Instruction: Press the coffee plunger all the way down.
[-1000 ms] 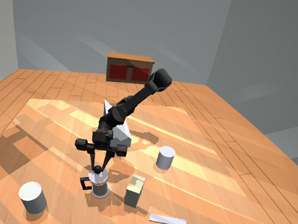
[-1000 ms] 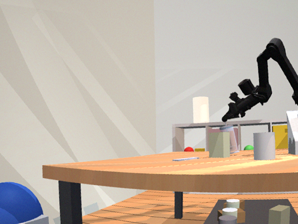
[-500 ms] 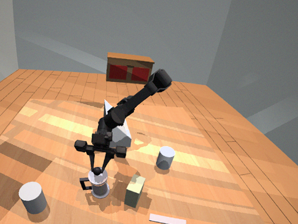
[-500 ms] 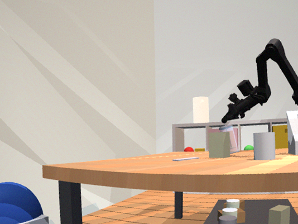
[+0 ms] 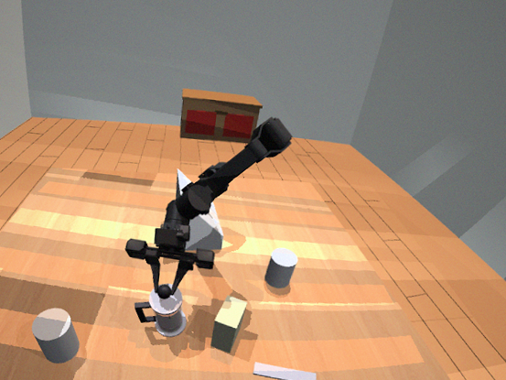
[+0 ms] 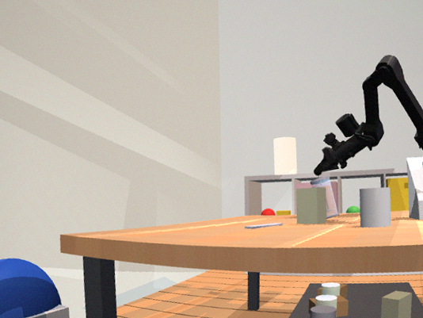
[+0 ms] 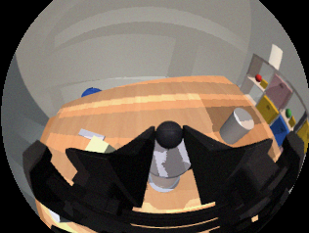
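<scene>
The coffee press (image 5: 170, 322) (image 7: 168, 162) stands upright on the table, with its black handle (image 5: 139, 312) toward the left in the top view. In the exterior view its lower part is partly hidden behind a green block. The round black plunger knob (image 5: 164, 291) (image 7: 169, 135) sits just above the lid, with a small gap showing in the exterior view. My gripper (image 5: 164, 289) (image 6: 317, 170) (image 7: 169, 128) is shut on the knob, one finger on each side, and comes down at a slant over the press. The plunger's filter inside cannot be made out.
The green block (image 5: 228, 325) (image 6: 311, 206) stands close beside the press. A grey cylinder (image 5: 56, 335) (image 7: 237, 126) stands on the handle side; another (image 5: 280, 268) (image 6: 375, 207) stands nearer the arm's base. A flat light strip (image 5: 285, 373) and a white wedge (image 5: 208, 235) are also on the table.
</scene>
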Tool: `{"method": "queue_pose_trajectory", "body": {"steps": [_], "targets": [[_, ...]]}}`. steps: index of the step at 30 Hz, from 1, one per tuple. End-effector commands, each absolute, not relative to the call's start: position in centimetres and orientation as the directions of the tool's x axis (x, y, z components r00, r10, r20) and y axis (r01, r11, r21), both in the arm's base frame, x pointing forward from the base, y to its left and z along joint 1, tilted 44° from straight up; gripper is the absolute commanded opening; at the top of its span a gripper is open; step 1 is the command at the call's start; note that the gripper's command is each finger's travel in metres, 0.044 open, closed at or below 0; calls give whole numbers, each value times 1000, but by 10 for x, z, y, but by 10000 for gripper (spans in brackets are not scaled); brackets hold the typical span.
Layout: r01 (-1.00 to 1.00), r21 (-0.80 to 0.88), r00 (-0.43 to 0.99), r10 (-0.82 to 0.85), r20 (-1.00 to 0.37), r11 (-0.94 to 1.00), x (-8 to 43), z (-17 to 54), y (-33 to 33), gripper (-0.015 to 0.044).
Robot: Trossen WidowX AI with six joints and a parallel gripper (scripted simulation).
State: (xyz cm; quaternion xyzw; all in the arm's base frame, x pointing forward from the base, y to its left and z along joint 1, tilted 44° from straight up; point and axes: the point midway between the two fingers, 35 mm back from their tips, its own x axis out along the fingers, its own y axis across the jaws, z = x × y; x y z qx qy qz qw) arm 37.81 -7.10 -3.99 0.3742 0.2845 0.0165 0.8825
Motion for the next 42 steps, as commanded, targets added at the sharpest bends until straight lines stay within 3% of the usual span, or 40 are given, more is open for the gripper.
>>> {"method": "queue_pose_trajectory", "body": {"steps": [1,12,24,42], "targets": [[185,673,832,250,-495,716,378,-42,-69,121],[184,670,838,242,-489,719,379,-40,-71,121],[184,670,838,242,-489,719,379,-40,-71,436],[188,670,830,248,-499,718,341,26,-117,440]]}}
